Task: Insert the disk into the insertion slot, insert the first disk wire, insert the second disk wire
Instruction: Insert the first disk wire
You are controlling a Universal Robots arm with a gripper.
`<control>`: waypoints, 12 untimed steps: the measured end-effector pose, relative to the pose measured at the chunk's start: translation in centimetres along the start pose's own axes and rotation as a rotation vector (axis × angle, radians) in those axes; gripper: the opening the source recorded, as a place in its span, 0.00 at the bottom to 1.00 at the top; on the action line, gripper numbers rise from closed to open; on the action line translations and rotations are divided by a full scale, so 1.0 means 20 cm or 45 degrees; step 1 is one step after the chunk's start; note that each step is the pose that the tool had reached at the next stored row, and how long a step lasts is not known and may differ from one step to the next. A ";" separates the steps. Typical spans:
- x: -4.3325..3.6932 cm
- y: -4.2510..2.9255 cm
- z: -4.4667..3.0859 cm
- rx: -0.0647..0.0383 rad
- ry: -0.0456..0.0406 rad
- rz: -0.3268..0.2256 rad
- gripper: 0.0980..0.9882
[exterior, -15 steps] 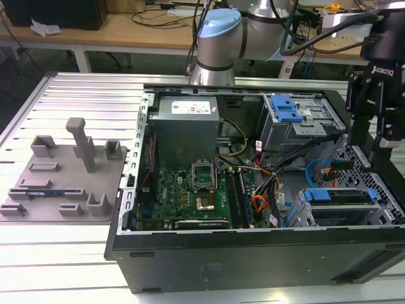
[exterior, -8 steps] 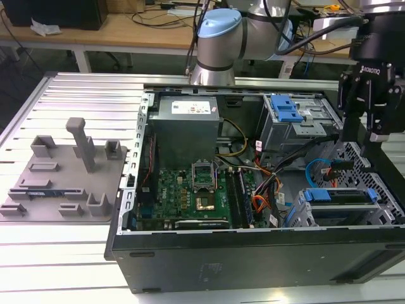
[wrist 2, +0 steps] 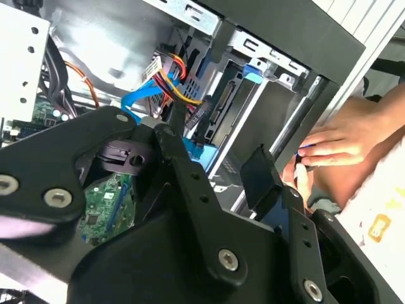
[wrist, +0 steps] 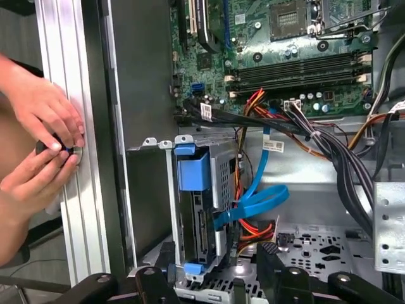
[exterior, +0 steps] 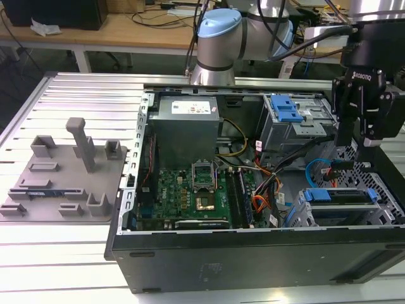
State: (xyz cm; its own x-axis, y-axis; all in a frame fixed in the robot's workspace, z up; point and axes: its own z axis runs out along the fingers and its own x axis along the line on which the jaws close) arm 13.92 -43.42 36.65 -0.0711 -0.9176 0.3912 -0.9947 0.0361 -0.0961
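The disk (exterior: pixel 335 196), silver in a bright blue carrier, lies inside the insertion slot (exterior: pixel 302 212), the low grey perforated cage at the case's front corner on the exterior view's right. In the first wrist view the disk (wrist: pixel 193 212) sits in the cage (wrist: pixel 223 166), and a flat blue wire (wrist: pixel 256 199) runs up to its side. Whether that wire is plugged in I cannot tell. Orange and red wires (wrist: pixel 253 229) lie beside it. My gripper (exterior: pixel 355 142) hangs open above the disk and holds nothing. Its black fingers (wrist: pixel 271 258) stand wide apart, also in the second wrist view (wrist 2: pixel 259 174).
A taller grey cage with a blue latch (exterior: pixel 285 111) stands behind the slot. The motherboard (exterior: pixel 196 190) and power supply (exterior: pixel 186 120) sit in the left half of the case in the exterior view. A grey fixture plate (exterior: pixel 63 171) lies at the exterior view's left. A person's hands (wrist: pixel 38 149) rest on the table rail outside the case wall.
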 end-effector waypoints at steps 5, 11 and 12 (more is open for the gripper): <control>-0.018 -0.006 0.042 0.001 0.015 -0.001 0.35; -0.075 -0.003 0.068 0.004 0.024 -0.001 0.35; -0.086 -0.003 0.070 0.004 0.024 -0.001 0.35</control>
State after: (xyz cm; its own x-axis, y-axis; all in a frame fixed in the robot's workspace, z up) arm 14.20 -42.40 34.70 -0.0717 -0.9099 0.4086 -0.9945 0.0341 -0.0986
